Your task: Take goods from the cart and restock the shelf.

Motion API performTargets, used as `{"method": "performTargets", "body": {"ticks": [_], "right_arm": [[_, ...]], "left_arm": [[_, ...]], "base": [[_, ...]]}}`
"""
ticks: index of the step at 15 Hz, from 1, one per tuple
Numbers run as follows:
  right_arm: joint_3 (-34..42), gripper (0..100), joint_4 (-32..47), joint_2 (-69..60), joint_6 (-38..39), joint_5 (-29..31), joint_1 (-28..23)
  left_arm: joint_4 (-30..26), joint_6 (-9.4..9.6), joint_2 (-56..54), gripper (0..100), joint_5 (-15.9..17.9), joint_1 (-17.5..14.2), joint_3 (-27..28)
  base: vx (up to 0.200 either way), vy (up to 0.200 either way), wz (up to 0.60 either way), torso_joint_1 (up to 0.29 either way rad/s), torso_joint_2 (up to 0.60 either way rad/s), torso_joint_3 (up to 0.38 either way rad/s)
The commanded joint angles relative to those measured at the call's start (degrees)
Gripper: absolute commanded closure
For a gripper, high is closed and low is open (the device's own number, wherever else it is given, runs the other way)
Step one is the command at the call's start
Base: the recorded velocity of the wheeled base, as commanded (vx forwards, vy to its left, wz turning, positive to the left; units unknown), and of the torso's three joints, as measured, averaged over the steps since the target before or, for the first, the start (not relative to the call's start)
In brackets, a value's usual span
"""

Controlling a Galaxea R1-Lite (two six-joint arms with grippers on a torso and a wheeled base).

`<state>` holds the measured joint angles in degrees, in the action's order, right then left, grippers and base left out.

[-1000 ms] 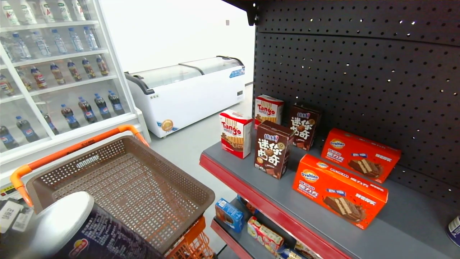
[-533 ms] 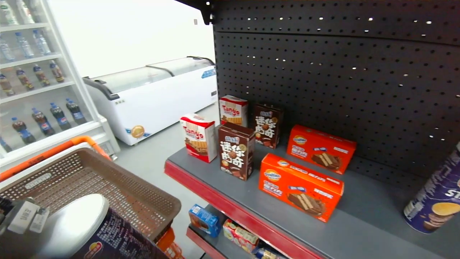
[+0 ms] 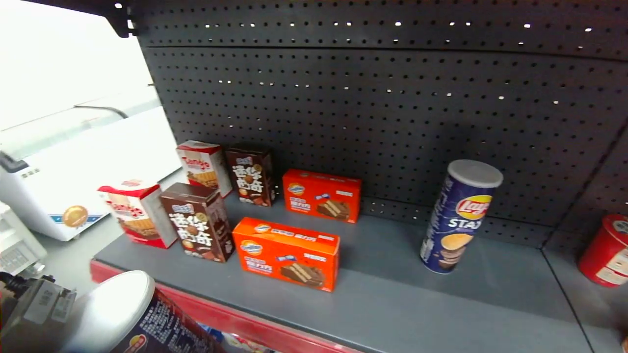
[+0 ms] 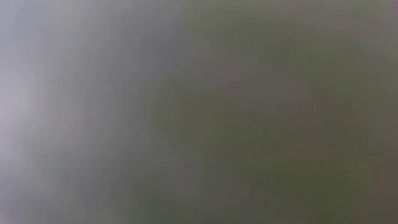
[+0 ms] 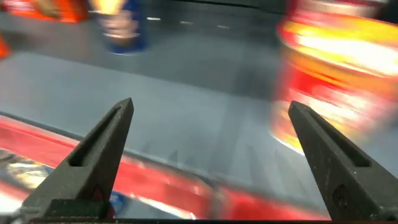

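a grey metal shelf with a red front lip (image 3: 392, 299) runs across the head view under a black perforated back panel (image 3: 343, 98). at centre left a red-and-white wafer box (image 3: 135, 213), a brown cardboard box (image 3: 198, 228) and a flat orange cardboard box (image 3: 287, 252) form a front row, with a like trio behind them near the panel. right of centre a tall blue chip can with a white lid (image 3: 458, 215) stands upright, well apart from the boxes, and a red round tub (image 3: 606, 250) sits at the right edge. bare grey board lies between the orange boxes and the blue can and along the front lip. at lower left a dark cylindrical can with a pale lid (image 3: 127, 318) tilts across the red lip, just beside the left gripper (image 3: 37, 306); whether that gripper clamps it cannot be told. in the right wrist view the right gripper (image 5: 211, 162) sits low before the lip, its black fingers (image 5: 93, 165) spread wide, nothing between them, the tub ahead.
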<state>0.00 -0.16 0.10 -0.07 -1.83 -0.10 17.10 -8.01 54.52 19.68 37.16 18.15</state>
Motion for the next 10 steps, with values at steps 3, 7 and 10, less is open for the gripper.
{"method": "performTargets", "body": {"ticks": [3, 7, 10], "right_arm": [[0.0, 0, -0.02, 0.08, -0.01, -0.02, 0.01], [0.0, 0, -0.02, 0.08, -0.01, -0.02, 0.01], [0.0, 0, -0.02, -0.01, -0.01, -0.02, 0.01]], "left_arm": [[0.04, -0.08, -0.2, 100, 0.01, -0.15, -0.66], [0.04, -0.08, -0.9, 100, 0.01, -0.33, -2.42], [0.04, -0.16, -2.13, 100, 0.01, -0.51, -2.42]], "base": [[0.0, 0.0, -0.6, 0.002, 0.01, 0.007], [0.0, 0.0, -0.15, 0.002, 0.0, 0.002], [0.0, 0.0, 0.0, 0.0, 0.0, 0.0]]}}
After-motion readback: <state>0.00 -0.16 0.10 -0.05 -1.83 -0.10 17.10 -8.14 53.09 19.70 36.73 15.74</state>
